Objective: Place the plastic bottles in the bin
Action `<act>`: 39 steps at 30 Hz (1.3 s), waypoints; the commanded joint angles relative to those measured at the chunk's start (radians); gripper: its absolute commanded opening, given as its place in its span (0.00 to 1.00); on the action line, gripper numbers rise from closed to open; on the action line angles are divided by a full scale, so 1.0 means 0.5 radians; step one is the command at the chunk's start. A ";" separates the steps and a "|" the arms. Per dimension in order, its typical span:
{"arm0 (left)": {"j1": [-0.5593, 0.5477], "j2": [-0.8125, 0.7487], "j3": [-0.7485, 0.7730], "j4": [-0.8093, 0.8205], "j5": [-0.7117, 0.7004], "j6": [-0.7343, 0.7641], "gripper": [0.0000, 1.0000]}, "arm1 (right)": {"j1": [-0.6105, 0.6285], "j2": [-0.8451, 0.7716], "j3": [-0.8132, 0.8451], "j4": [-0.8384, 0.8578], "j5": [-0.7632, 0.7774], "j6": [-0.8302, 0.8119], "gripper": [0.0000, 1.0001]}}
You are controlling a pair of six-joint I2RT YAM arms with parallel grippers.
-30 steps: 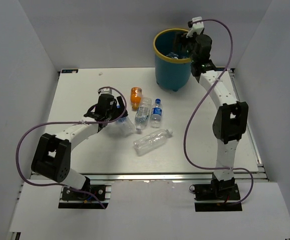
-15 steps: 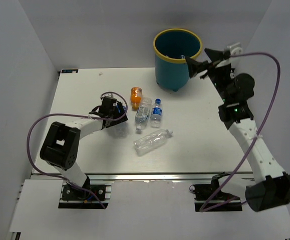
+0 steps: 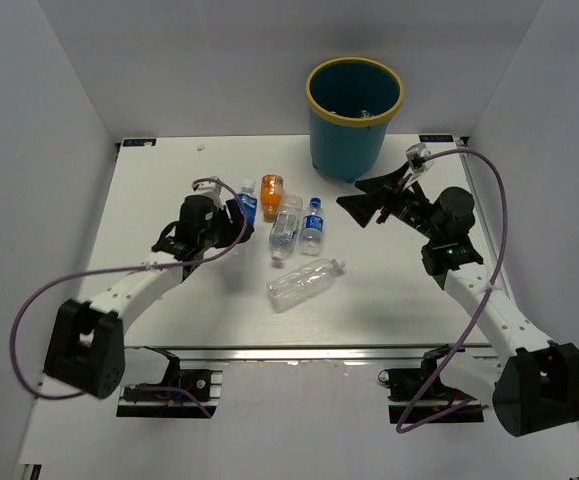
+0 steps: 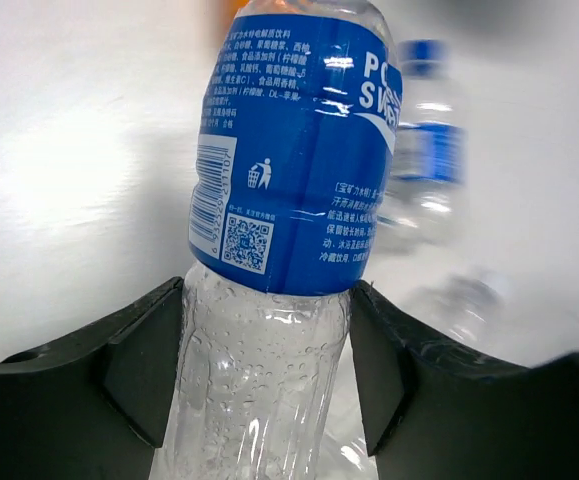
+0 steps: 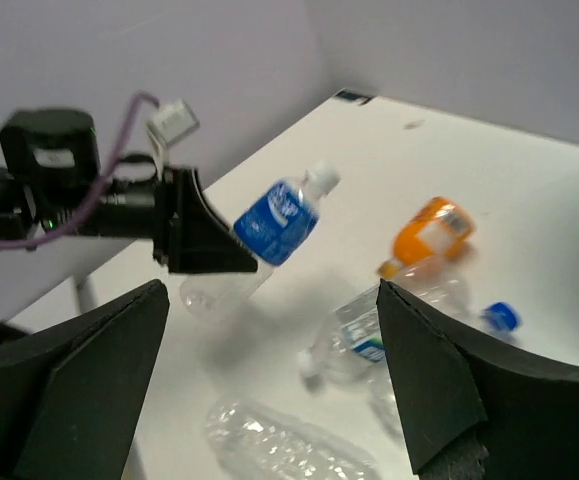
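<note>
My left gripper (image 3: 229, 214) is shut on a clear plastic bottle with a blue label (image 3: 247, 200), held off the table. In the left wrist view both fingers (image 4: 145, 372) press the bottle's clear body (image 4: 259, 380) just below the label. Four more plastic bottles lie on the table: an orange one (image 3: 272, 192), a clear labelled one (image 3: 286, 229), a small blue-capped one (image 3: 313, 224) and a long clear one (image 3: 304, 282). My right gripper (image 3: 365, 205) hangs open to their right with nothing in it. The teal bin (image 3: 347, 145) with a yellow rim stands at the back.
Pale clear shapes show inside the bin (image 3: 355, 112). The right wrist view looks across the orange bottle (image 5: 429, 235), the labelled clear bottle (image 5: 369, 340) and the long clear bottle (image 5: 284, 450) toward the left gripper's bottle (image 5: 279, 215). Grey walls enclose the white table (image 3: 159, 180).
The left gripper has closed on the blue-labelled bottle and lifted it off the table. The right arm has swung from the bin's rim down and forward to beside the lying bottles.
</note>
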 commanded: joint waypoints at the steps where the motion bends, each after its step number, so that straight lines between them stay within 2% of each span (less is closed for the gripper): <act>1: -0.091 -0.297 -0.114 0.334 0.561 0.232 0.48 | 0.032 0.110 -0.084 0.414 -0.415 0.304 0.89; 6: -0.440 -0.337 -0.083 0.316 0.596 0.440 0.48 | 0.215 0.364 0.017 0.547 -0.584 0.385 0.89; 9: -0.526 -0.322 -0.086 0.362 0.611 0.453 0.48 | 0.286 0.478 0.090 0.519 -0.648 0.354 0.89; 14: -0.625 -0.319 -0.080 0.429 0.743 0.484 0.48 | 0.317 0.595 0.164 0.376 -0.538 0.317 0.89; 19: -0.677 -0.365 -0.086 0.461 0.691 0.496 0.47 | 0.323 0.619 0.213 0.203 -0.416 0.186 0.89; 25: -0.686 -0.371 -0.083 0.485 0.749 0.505 0.45 | 0.338 0.662 0.213 0.304 -0.464 0.225 0.89; 26: -0.686 -0.368 -0.077 0.482 0.734 0.499 0.45 | 0.338 0.671 0.213 0.332 -0.480 0.237 0.82; 27: -0.686 -0.362 -0.065 0.482 0.725 0.499 0.50 | 0.342 0.675 0.216 0.344 -0.492 0.243 0.76; 28: -0.686 -0.356 -0.062 0.482 0.725 0.496 0.53 | 0.342 0.675 0.222 0.332 -0.492 0.244 0.62; 30: -0.686 -0.350 -0.044 0.497 0.731 0.508 0.64 | 0.342 0.665 0.238 0.289 -0.419 0.231 0.47; 31: -0.686 -0.344 -0.031 0.503 0.713 0.508 0.90 | 0.339 0.662 0.241 0.259 -0.391 0.225 0.40; 32: -0.683 -0.341 -0.022 0.500 0.682 0.508 0.98 | 0.338 0.656 0.244 0.243 -0.361 0.216 0.29; 35: -0.683 -0.319 0.033 0.439 0.501 0.481 0.98 | 0.335 0.647 0.293 0.087 -0.244 0.143 0.17; 36: -0.686 -0.313 0.051 0.403 0.306 0.468 0.98 | 0.329 0.641 0.320 0.044 -0.168 0.121 0.15; 39: -0.683 -0.261 0.134 0.225 -0.023 0.471 0.98 | 0.286 0.641 0.501 -0.177 0.056 -0.056 0.12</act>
